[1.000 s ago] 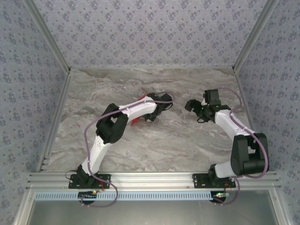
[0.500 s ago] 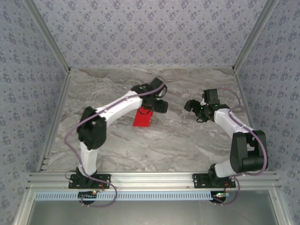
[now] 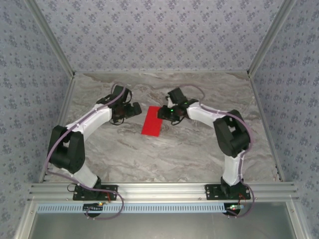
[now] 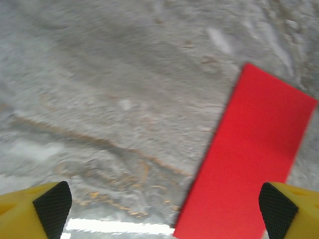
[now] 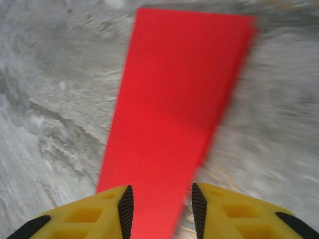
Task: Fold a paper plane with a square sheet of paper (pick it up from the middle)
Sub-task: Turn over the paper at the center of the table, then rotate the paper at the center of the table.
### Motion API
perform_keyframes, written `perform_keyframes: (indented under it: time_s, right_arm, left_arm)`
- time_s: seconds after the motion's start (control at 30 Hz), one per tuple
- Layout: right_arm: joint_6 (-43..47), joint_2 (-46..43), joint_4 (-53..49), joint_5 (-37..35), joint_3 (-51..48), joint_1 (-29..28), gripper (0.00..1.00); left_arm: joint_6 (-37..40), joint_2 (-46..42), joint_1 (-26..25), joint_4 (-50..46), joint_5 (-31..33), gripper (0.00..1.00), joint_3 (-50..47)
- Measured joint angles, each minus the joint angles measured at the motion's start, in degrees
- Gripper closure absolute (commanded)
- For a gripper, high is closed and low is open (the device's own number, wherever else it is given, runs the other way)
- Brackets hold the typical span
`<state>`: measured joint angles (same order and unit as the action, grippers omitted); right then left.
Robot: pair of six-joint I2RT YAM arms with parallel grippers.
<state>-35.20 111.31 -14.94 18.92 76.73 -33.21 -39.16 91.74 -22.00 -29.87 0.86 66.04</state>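
The left gripper (image 3: 132,110) had released the square sheet of paper (image 3: 152,120) and swung away left, its fingers spread wide. The right gripper (image 3: 164,113) had crossed to the sheet's far right edge, fingers narrowed but still apart, apparently gripping nothing. The sheet, folded into a red strip, lay flat at the centre of the marbled table (image 3: 199,149), probably awaiting further creases. Floral-papered walls (image 3: 159,35) enclosed it.

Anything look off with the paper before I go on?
Nothing stands out. The red paper lies flat on the marble table as a clean narrow rectangle, angled slightly, with no tear or crumple visible.
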Motion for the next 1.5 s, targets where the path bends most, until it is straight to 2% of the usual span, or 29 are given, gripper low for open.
perform_keyframes:
  time_s: [0.17,0.47,0.7,0.83,0.93,1.03,1.13,1.2,1.33,1.5]
  right_arm:
    - [0.1,9.4,-1.4,0.0,10.2,-3.7,0.66]
    - [5.9,17.7,-10.4,0.4,20.7,-6.1,0.66]
    - [17.8,18.1,-16.8,0.8,21.9,-6.5,0.66]
    - [25.9,14.8,-18.8,1.2,17.3,-5.8,0.65]
    - [28.0,11.8,-20.8,2.8,13.4,-4.5,0.62]
    - [22.6,7.7,-17.0,8.8,6.8,-1.5,0.52]
    - [14.3,0.7,-9.4,12.5,-2.9,2.1,0.44]
    - [9.8,-3.7,-5.9,12.9,-7.3,4.2,0.41]
    - [3.6,-11.1,-0.5,12.6,-14.3,7.9,0.37]
    - [0.4,-12.8,1.2,11.8,-19.3,11.6,0.36]
  left_arm:
    - [-1.8,-4.6,3.8,0.7,0.0,0.01,-3.6]
    - [-3.0,-5.9,4.7,3.1,-1.5,0.01,-4.8]
    - [-3.2,-5.9,4.7,4.3,-3.0,0.01,-4.8]
    - [-3.4,-5.9,4.7,6.1,-5.4,0.01,-5.0]
    - [-3.5,-5.3,4.6,8.1,-8.6,0.03,-5.6]
    - [-3.9,-3.5,3.9,10.6,-11.8,0.09,-5.7]
    - [-4.7,-0.9,2.0,13.7,-15.5,0.19,-5.7]
    - [-5.3,0.9,0.3,15.9,-18.1,0.25,-5.8]
    - [-6.5,5.4,-3.5,19.5,-22.9,0.43,-5.4]
    - [-7.8,12.6,-6.8,20.9,-26.4,0.60,-2.0]
